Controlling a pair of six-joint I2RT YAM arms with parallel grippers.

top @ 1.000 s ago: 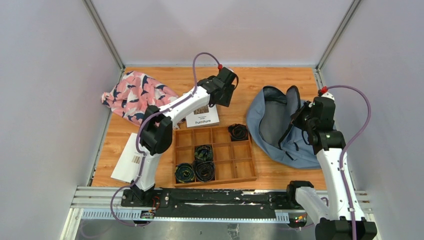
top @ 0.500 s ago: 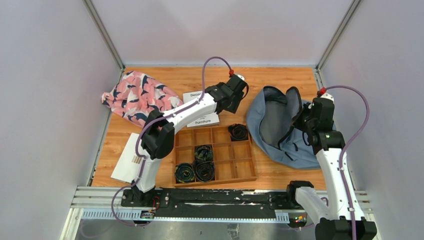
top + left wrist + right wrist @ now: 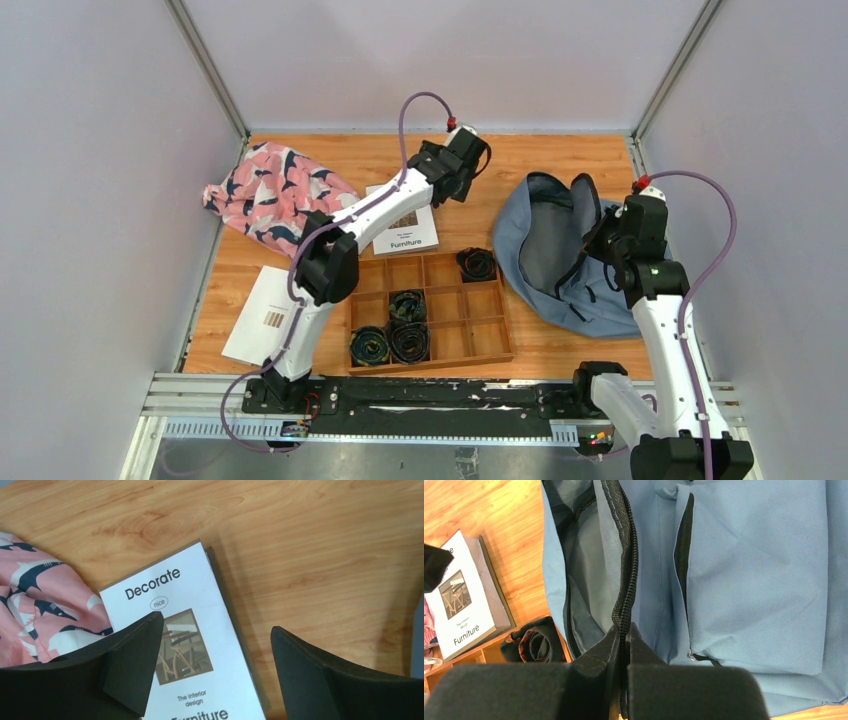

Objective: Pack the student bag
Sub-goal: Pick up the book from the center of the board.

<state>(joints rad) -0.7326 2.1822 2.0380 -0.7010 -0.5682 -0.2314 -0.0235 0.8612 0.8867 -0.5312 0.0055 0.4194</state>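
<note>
At upper centre, the left claw (image 3: 217, 625) now sits back over the book (image 3: 197, 645), jaws spread wider: pickup looks imminent. Meanwhile the right claw (image 3: 624, 630) stays pinching the zipper edge of the bag (image 3: 749, 580).

Lighting's bright and even, seems to come from overhead. Left wrist view: the white-covered book titled "Decorate" (image 3: 190, 595) drops a narrow soft shadow on the light wooden tabletop (image 3: 300, 540), print nice and sharp. The left gripper (image 3: 217, 625) reads as flat black, hardly any detail. Inside the slate-blue fabric backpack (image 3: 749, 580) it's noticeably dimmer.
</note>
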